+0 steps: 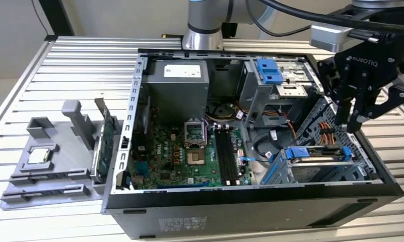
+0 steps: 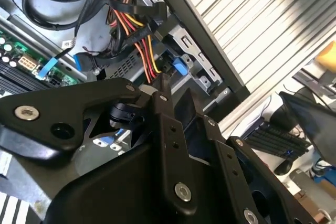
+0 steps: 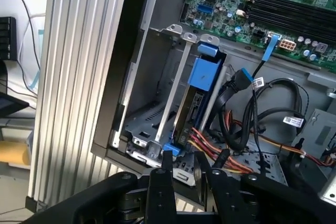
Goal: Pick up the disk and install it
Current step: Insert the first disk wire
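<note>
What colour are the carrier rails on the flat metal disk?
Blue plastic carrier rails; first wrist view shows them best.

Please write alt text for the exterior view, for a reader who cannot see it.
A black pincer, open and empty, hangs over the drive cage at the exterior view's right of an open computer case, above the disk with blue rails seated there. A grey fixture holding a chip stands beside the case on the slatted table.

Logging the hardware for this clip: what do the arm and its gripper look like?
The arm is silver-grey and cylindrical. A silver-grey block sits at the wrist, fed by thick black cables. The gripper is matte black with white lettering on its body, and its jointed fingers carry silver screw heads.
</note>
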Robot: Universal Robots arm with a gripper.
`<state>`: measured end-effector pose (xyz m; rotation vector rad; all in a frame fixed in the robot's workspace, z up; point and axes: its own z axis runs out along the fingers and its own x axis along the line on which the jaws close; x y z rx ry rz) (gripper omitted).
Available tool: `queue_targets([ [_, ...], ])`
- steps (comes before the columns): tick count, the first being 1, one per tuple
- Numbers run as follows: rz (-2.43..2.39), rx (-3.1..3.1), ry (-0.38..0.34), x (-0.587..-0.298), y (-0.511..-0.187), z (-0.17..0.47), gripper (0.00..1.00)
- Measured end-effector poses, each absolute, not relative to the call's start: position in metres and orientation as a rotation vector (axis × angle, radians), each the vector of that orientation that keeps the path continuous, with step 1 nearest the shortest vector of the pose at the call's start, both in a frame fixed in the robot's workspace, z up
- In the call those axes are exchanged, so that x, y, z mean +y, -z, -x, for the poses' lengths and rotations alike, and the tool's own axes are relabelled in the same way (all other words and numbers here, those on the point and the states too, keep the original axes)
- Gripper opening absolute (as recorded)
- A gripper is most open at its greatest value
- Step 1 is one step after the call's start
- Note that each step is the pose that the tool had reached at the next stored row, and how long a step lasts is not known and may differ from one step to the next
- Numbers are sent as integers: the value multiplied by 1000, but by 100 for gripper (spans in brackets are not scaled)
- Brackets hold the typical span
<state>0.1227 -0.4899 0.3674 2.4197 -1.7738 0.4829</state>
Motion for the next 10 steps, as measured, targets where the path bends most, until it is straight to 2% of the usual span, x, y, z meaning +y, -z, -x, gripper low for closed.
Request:
queue_targets([
  [10, -2446, -1721, -500, -484, -361, -124, 100],
])
